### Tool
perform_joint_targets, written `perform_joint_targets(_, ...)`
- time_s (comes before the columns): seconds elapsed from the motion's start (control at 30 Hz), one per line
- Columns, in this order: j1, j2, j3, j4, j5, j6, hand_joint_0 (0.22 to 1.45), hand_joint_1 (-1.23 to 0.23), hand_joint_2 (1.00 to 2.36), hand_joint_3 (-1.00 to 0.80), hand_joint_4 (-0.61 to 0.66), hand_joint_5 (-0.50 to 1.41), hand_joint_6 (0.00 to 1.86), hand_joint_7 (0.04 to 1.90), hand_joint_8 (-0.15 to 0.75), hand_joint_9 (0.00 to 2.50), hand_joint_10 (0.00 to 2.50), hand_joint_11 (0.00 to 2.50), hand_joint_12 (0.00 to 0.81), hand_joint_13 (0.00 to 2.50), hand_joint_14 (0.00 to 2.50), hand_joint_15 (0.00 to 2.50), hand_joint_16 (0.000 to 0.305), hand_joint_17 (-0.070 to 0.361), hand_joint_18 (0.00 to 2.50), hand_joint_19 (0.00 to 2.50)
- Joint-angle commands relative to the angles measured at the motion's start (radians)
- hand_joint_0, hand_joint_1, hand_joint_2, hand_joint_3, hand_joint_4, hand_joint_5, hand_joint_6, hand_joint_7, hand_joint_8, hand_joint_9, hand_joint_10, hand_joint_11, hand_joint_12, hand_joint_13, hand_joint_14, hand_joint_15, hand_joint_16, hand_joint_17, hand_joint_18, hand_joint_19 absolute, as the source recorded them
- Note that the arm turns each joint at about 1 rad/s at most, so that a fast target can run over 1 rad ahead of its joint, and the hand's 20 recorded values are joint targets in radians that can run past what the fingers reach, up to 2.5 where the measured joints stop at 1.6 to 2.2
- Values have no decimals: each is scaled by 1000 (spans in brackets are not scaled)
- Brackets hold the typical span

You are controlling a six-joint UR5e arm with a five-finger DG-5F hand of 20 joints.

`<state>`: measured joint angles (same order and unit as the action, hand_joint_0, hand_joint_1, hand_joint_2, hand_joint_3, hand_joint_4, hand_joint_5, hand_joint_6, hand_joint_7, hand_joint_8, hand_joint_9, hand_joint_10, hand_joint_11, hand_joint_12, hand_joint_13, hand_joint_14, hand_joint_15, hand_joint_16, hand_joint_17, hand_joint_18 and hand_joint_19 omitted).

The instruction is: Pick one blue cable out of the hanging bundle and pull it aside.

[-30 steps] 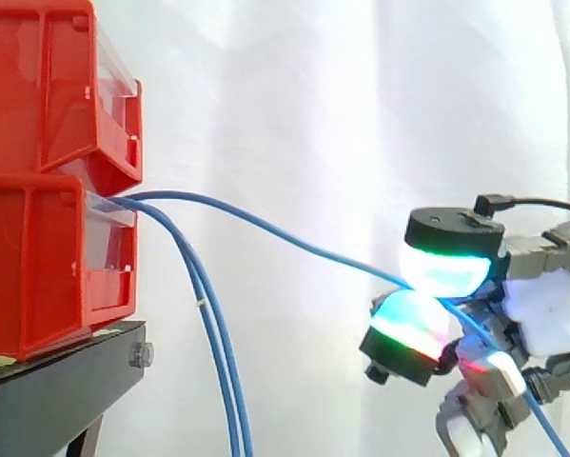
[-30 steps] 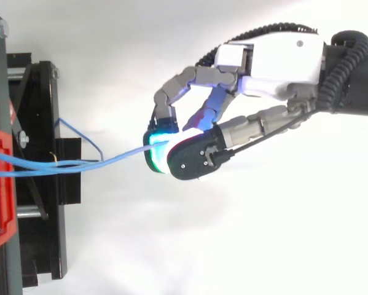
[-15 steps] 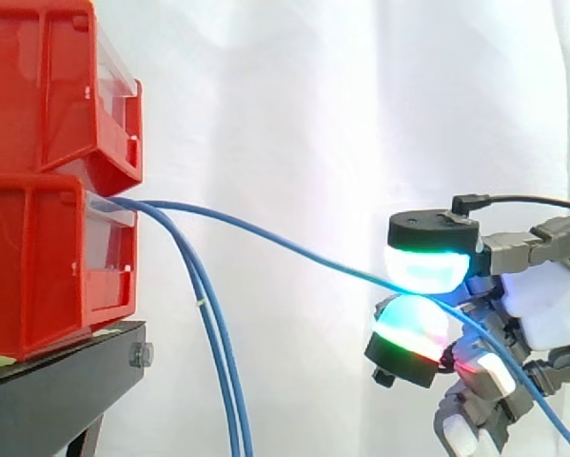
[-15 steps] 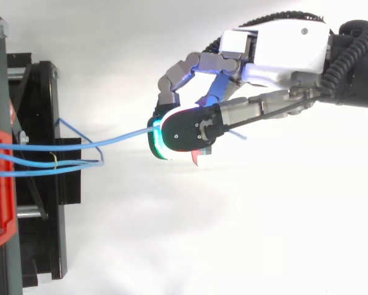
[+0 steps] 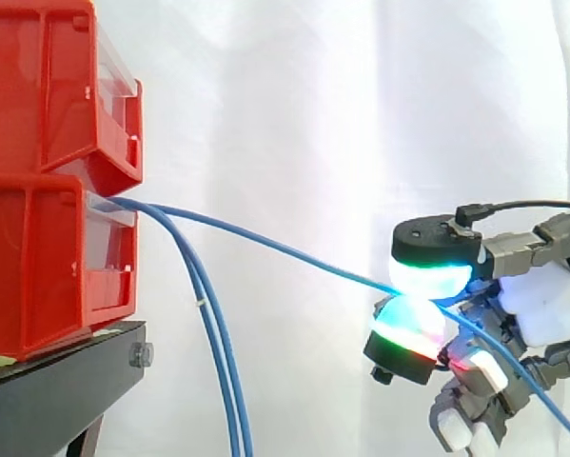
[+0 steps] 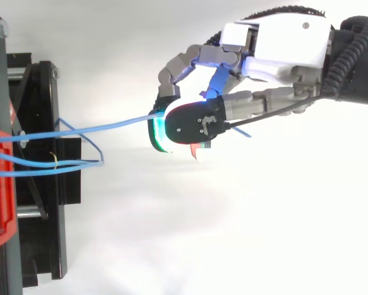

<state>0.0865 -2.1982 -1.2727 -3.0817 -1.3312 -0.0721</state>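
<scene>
Blue cable [image 5: 265,246] — pinched in the hand's [image 6: 276,43] fingers [image 5: 429,276] — has swung toward 12 o'clock in the top view, off the bundle [image 5: 222,362]: separation looks achieved.

Robot hand [image 5: 513,314] pinches blue cable [image 5: 265,243] stretched from red bins [image 5: 47,181].

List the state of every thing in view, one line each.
Robot hand: shut, glowing pads pinching one cable.
Thin blue cable: pinched, drawn sideways away from the bundle.
Other blue cables: hanging down from the bins.
Red plastic bins: stacked one on the other, on the stand.
Black stand: bearing the bins.
</scene>
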Motion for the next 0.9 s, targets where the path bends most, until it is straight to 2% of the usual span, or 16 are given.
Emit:
perform_joint_targets(0.0, -1, 0, 3, 0, 7, 0, 430, -761, 1550, -192, 11, -68, 922, 935, 298, 1174, 18, 633, 342, 894, 16, 517, 61, 138, 815, 453)
perform_joint_targets(0.03, -1, 0, 3, 1, 7, 0, 421, -766, 1582, -193, 23, -76, 936, 883, 294, 1160, 18, 651, 347, 892, 18, 525, 62, 139, 814, 454)
perform_joint_targets(0.07, -1, 0, 3, 1, 7, 0, 437, -763, 1513, -187, 41, -79, 939, 868, 294, 1157, 18, 650, 344, 889, 16, 524, 62, 139, 803, 457)
perform_joint_targets(0.1, -1, 0, 3, 1, 7, -2, 539, -743, 1053, -130, 48, -84, 942, 852, 280, 1145, 17, 663, 331, 872, 17, 528, 58, 132, 770, 474)
perform_joint_targets(0.13, -1, 0, 3, 1, 7, -5, 531, -698, 1007, -194, 43, -87, 943, 839, 269, 1137, 17, 668, 319, 852, 18, 541, 55, 124, 737, 489)
perform_joint_targets(0.17, -1, 0, 3, 1, 7, -9, 523, -679, 1008, -212, 44, -89, 943, 844, 265, 1132, 20, 672, 313, 847, 18, 544, 54, 121, 725, 496)
perform_joint_targets(0.2, -1, 0, 3, 1, 7, -9, 505, -620, 1012, -304, 32, -98, 938, 888, 229, 1109, 21, 700, 272, 794, 21, 558, 44, 98, 638, 547)
perform_joint_targets(0.23, -2, -2, 3, 1, 6, -14, 493, -563, 1007, -391, 40, -94, 925, 890, 238, 1117, 22, 696, 280, 791, 20, 550, 45, 101, 643, 535)
perform_joint_targets(0.3, -4, 0, 3, 5, 7, -26, 491, -493, 1005, -438, 38, -92, 914, 892, 246, 1124, 20, 681, 280, 790, 20, 543, 45, 102, 638, 535)
perform_joint_targets(0.4, -5, 0, 3, 24, 50, -58, 493, -379, 1001, -488, 29, -83, 891, 901, 245, 1133, 22, 666, 273, 785, 21, 536, 45, 101, 635, 535)
perform_joint_targets(0.57, -8, -2, 3, 51, 116, -101, 511, -275, 1000, -499, 17, -81, 877, 911, 244, 1143, 22, 663, 263, 783, 20, 529, 44, 98, 620, 541)
perform_joint_targets(0.63, -10, -2, 1, 60, 126, -110, 520, -282, 1000, -493, 18, -81, 874, 920, 244, 1142, 23, 653, 260, 782, 21, 519, 43, 96, 619, 544)
perform_joint_targets(0.8, -13, -2, 1, 74, 149, -140, 573, -524, 1012, -364, 34, -76, 873, 978, 231, 1137, 23, 669, 235, 778, 20, 507, 39, 87, 629, 532)
perform_joint_targets(0.87, -13, -3, 1, 74, 164, -152, 573, -569, 1014, -314, 30, -71, 878, 1011, 228, 1143, 23, 671, 232, 775, 21, 496, 38, 86, 632, 523)
